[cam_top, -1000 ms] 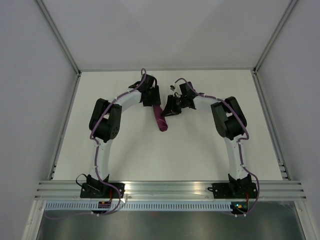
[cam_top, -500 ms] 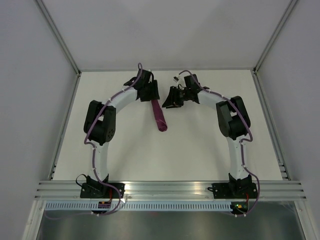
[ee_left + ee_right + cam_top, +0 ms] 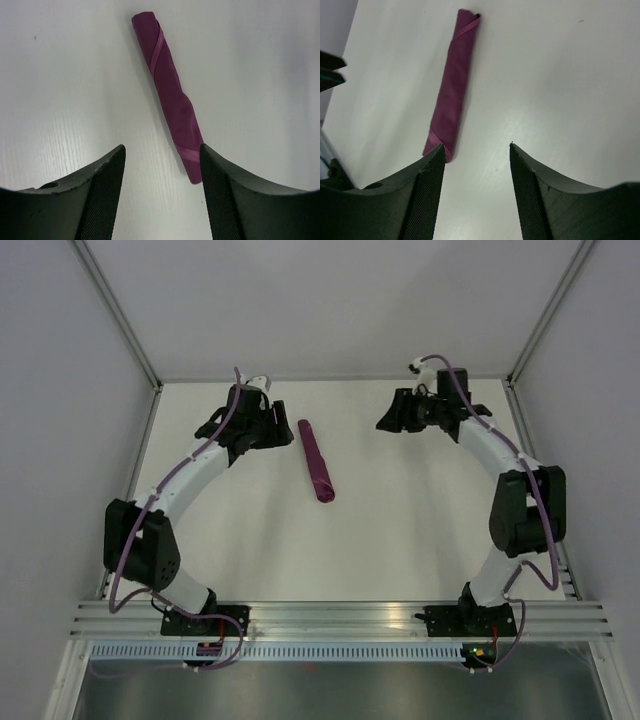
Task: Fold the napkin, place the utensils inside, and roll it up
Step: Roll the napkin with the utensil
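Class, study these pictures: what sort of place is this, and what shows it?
Probably a robotics lab test cell: a left arm and right arm bolted to an aluminium rail, a white table between plain panels, one rolled napkin.

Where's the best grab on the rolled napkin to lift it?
Mid-length, from straight above, pinching across its narrow width. The rolled napkin lies flat as a slim tube, with bare table on both long sides. A middle pinch likely holds the wrap shut and balances the ends.
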You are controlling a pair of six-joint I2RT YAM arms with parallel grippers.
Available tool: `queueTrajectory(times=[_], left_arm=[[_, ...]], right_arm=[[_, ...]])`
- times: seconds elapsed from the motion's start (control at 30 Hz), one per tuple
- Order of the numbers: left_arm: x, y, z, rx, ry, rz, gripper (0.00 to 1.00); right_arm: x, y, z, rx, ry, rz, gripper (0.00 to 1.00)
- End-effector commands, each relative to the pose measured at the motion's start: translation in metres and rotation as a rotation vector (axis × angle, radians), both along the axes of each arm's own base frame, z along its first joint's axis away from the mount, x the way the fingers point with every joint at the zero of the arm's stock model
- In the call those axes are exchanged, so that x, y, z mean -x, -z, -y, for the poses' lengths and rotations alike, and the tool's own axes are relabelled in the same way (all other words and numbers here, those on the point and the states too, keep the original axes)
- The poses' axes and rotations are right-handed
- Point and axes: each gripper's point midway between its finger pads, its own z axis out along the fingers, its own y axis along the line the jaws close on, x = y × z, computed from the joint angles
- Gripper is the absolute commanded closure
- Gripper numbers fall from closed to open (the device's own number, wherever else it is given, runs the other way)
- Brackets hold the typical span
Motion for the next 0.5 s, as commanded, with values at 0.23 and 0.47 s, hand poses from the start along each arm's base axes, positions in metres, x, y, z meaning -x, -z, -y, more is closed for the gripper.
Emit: queueTrajectory(times=[0.23,0.47], left_arm=[[0.103,-0.060,-0.023,0.060,0.125,0.183,0.32],[0.120,-0.071,-0.027,0.077,0.145,0.224,0.30]], right_arm=[[0.050,-0.056,0.145,0.343,0.229,0.337,0.30],[0.081,-0.058,0.157,0.389,0.283,0.375,0.16]])
